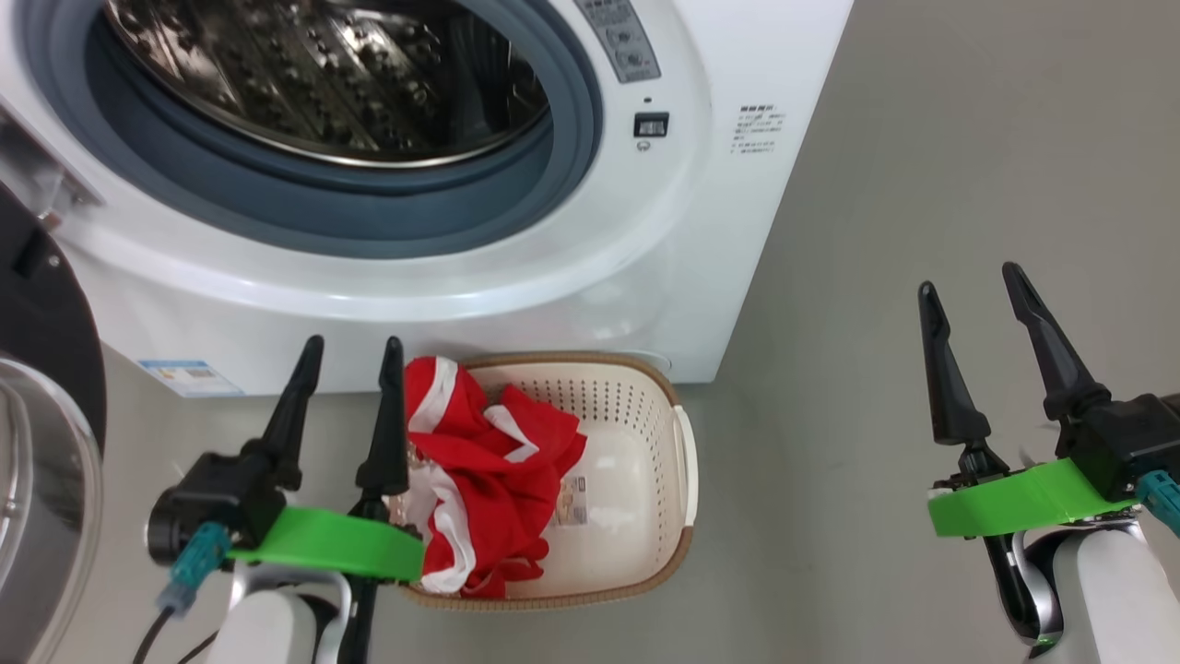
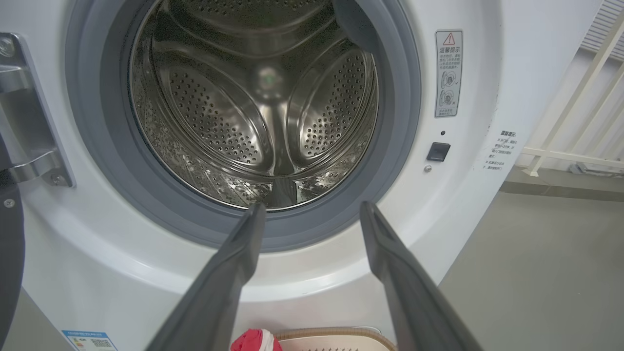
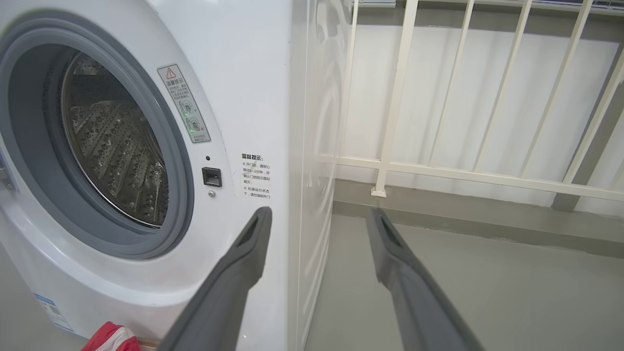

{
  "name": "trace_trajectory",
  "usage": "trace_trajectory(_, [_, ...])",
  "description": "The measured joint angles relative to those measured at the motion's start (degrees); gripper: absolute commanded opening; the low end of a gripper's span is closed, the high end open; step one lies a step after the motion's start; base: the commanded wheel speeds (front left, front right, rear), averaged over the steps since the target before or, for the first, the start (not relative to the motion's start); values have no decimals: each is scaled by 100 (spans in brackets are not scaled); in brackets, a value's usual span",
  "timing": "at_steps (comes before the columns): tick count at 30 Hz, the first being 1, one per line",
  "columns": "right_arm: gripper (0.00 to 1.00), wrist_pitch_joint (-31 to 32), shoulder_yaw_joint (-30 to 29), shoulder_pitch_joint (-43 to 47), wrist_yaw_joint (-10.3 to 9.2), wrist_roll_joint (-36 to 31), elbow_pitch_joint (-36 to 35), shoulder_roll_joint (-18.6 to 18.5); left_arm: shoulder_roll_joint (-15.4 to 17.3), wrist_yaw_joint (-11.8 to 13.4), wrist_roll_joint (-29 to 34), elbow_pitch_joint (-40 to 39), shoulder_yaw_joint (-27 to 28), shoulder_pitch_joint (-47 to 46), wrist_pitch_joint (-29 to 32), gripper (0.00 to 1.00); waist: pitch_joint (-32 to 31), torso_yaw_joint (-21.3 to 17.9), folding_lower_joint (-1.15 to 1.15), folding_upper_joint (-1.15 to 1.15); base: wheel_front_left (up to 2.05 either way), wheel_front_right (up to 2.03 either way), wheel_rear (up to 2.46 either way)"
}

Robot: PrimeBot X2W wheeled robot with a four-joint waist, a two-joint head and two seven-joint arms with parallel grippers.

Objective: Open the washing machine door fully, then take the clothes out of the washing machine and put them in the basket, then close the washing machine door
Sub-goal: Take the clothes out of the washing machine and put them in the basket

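Note:
The white washing machine [image 1: 645,258] stands with its door [image 1: 41,369] swung open at the far left, black rim and glass bowl showing. Its steel drum [image 2: 253,107] looks bare inside. On the floor in front sits the cream basket [image 1: 645,443] with red and white clothes [image 1: 489,461] piled in its left half. My left gripper [image 1: 350,369] hovers open just left of the basket, fingers pointing at the machine's front. My right gripper [image 1: 973,295] is open over bare floor to the right of the machine, holding nothing.
Grey floor [image 1: 922,184] stretches to the right of the machine. A white railing [image 3: 463,170] runs along the wall behind the machine's right side. The door hinge bracket [image 2: 29,122] sits at the opening's left edge.

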Motion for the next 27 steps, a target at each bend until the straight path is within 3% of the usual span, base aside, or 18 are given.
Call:
trace_trajectory(9, [100,0,-137,93,0,-58,101,5,48,81,137,-635,229,507,0,100,-335,-18,0,0,0,0,0])
trace_trajectory(27, [100,0,-29,756,0,-40,93,20,180,300,91,-877,389,1483,99,100,-925,-103,0,0,0,0,0])
